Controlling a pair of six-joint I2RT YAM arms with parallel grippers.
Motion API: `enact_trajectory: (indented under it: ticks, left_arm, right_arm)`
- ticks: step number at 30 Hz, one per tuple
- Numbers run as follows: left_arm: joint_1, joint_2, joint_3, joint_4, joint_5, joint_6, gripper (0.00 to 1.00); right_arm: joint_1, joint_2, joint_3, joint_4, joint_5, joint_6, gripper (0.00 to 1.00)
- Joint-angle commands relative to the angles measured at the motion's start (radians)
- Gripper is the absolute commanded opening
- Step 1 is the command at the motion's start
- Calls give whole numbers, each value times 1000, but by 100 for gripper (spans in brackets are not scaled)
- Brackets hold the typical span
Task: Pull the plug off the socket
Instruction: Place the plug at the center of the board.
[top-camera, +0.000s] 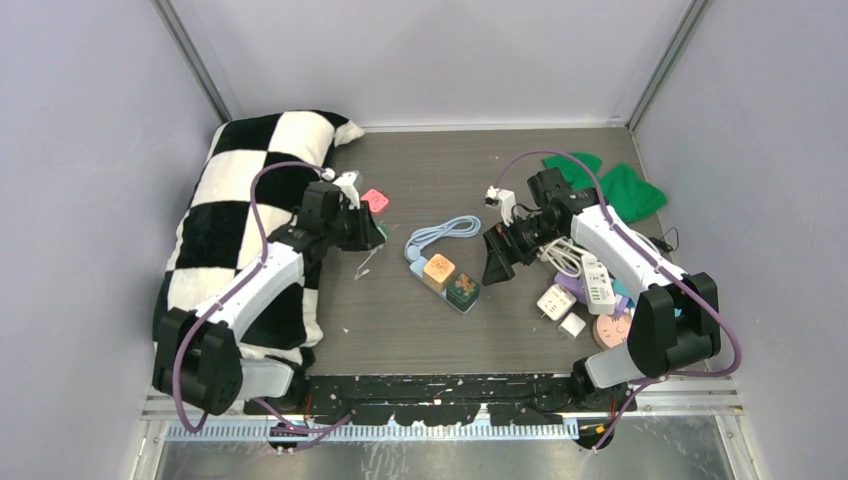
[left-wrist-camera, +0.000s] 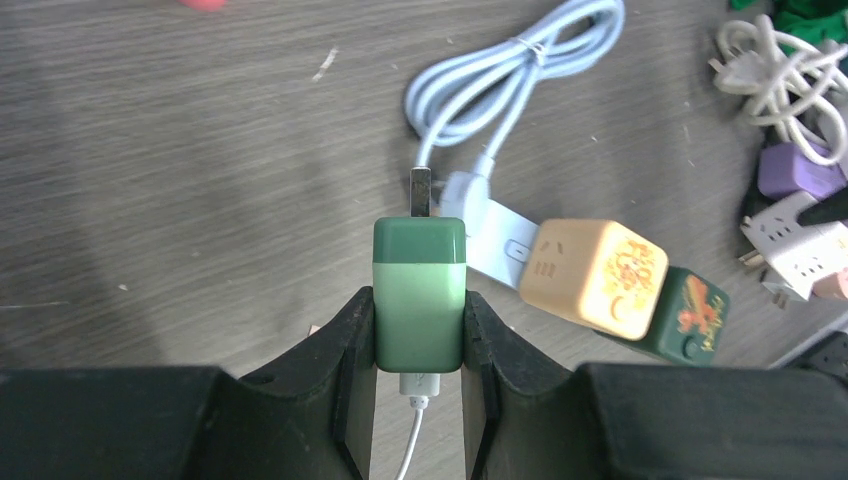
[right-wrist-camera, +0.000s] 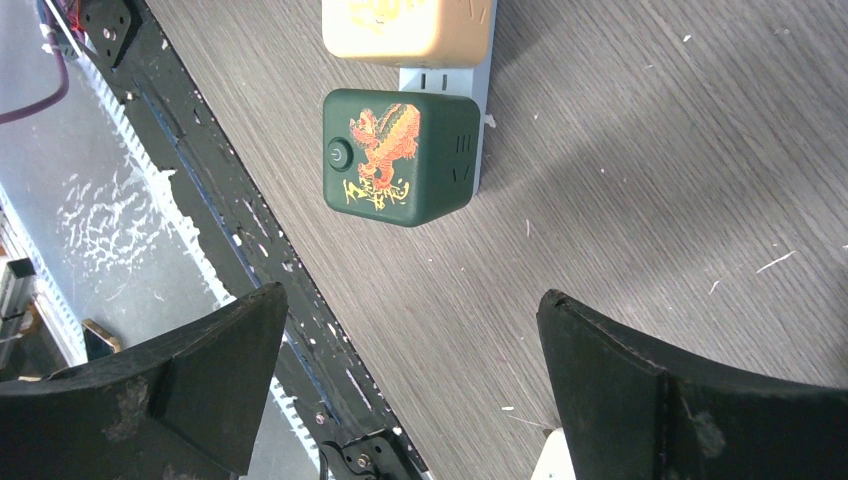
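The green plug (left-wrist-camera: 419, 290) is gripped between the fingers of the left end effector (left-wrist-camera: 419, 312). Its metal prong is exposed and clear of the light-blue socket strip (left-wrist-camera: 497, 240), which lies on the tabletop (left-wrist-camera: 200, 180) nearby. The right end effector (right-wrist-camera: 410, 305) is held wide open near the strip's dark green cube (right-wrist-camera: 400, 155).

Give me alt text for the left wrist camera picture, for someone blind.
The left tool is shut on a green plug, metal prong bare and pointing away, a white cable leaving its near end. Beyond it on the grey table lies a pale blue power strip with a coiled cord, an orange cube and a dark green cube on it.
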Motion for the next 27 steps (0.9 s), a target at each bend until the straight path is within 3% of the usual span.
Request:
enact_trajectory:
  ticks: [1, 11, 17, 27]
  left_arm:
    - [61, 76, 88, -8, 26, 56, 1]
    - [149, 398, 350, -127, -98, 59, 6]
    - [150, 555, 520, -205, -321, 65, 10]
    - [150, 724, 746, -289, -347, 140, 36]
  right_arm:
    - [-4, -34, 1, 24, -27, -2, 100]
    - [-11, -42, -2, 22, -20, -5, 100]
    - [-20, -49, -5, 23, -17, -4, 100]
    - [-32, -60, -9, 23, -14, -3, 100]
